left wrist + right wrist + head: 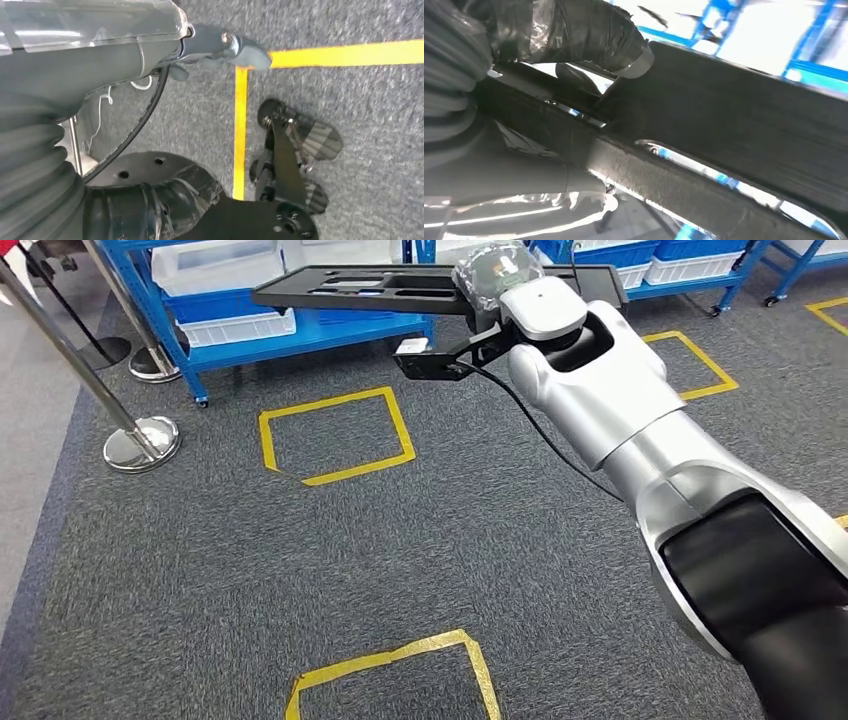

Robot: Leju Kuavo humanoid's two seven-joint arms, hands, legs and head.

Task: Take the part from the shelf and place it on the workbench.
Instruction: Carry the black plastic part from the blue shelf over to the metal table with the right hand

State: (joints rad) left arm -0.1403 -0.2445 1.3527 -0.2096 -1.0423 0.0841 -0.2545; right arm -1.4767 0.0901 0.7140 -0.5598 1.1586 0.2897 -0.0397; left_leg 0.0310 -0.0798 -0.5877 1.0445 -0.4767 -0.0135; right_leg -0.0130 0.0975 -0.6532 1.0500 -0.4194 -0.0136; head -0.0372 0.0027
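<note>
Right robot hand [497, 280] gripping flat black part [400, 288] level over grey carpet [400, 570], blue shelf [290, 335] just beyond, left robot hand [220, 47] hanging, grip unclear

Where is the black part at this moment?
In the head view the black part is held flat in the air by the right hand, top centre, in front of the blue shelf and above the grey carpet.

Showing grey carpet [420, 570] marked with yellow tape squares [335, 435], lying beneath blue shelving [290, 335] holding white bins [235, 328] and blue bins [610, 254] at the back, with chrome stanchion posts [140, 440] standing at the left.
</note>
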